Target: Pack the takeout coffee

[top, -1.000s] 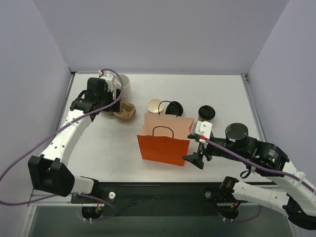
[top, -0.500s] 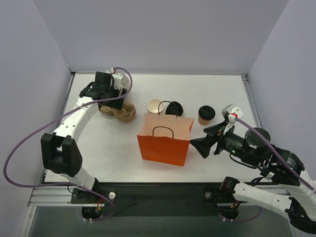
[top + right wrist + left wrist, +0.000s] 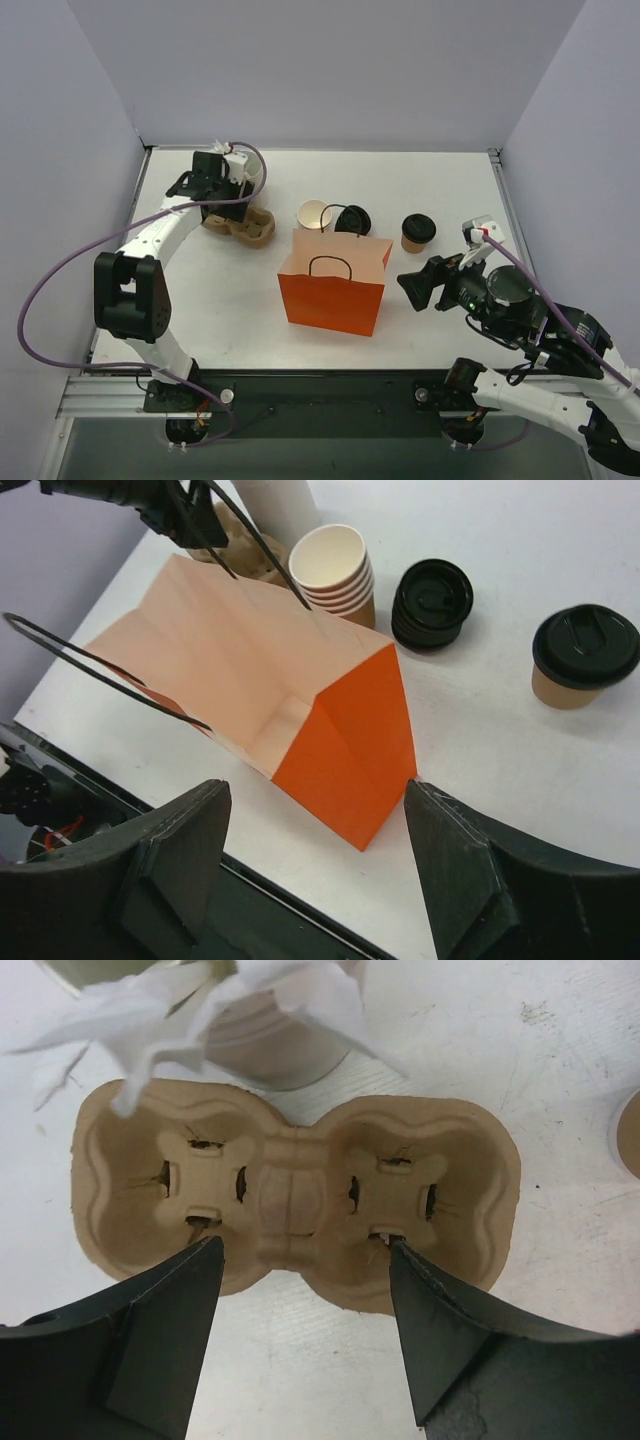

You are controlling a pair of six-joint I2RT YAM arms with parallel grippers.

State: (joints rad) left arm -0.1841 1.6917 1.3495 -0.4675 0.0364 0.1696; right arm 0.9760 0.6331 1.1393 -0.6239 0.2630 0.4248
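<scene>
**Kim:** Right arm has pulled back from the orange bag (image 3: 330, 285) since 1 s ago. The right pincer (image 3: 418, 285) now sits just right of the bag, aimed at its side. Left arm swung in too, and the left pincer (image 3: 213, 186) is over the cup carrier (image 3: 247, 224) at the far left of the desk (image 3: 450, 180).

**Raj:** Pincer states?

**Kim:** Both spread wide, both empty. In the left wrist view the 2 fingers sit at the carrier's near edge, 1 by each well. Can't tell if they touch it. In the right wrist view the fingers frame the bag and touch nothing.

**Raj:** Takeout coffee?

**Kim:** The takeout coffee (image 3: 418, 232) is upright on the desk with its black lid on. It's just right of the bag's far corner, beyond the right pincer. It stands clear of both the bag and the pincer.

**Raj:** Rest of the desk?

**Kim:** Bag stands upright, mouth open, nothing visible inside. The stack of lidless cups (image 3: 314, 214) and the pile of black lids (image 3: 352, 219) sit side by side just behind it. The carrier's 2 wells are empty. A pale cup (image 3: 251, 168) with crumpled white paper (image 3: 250, 995) stands right behind the carrier.
</scene>
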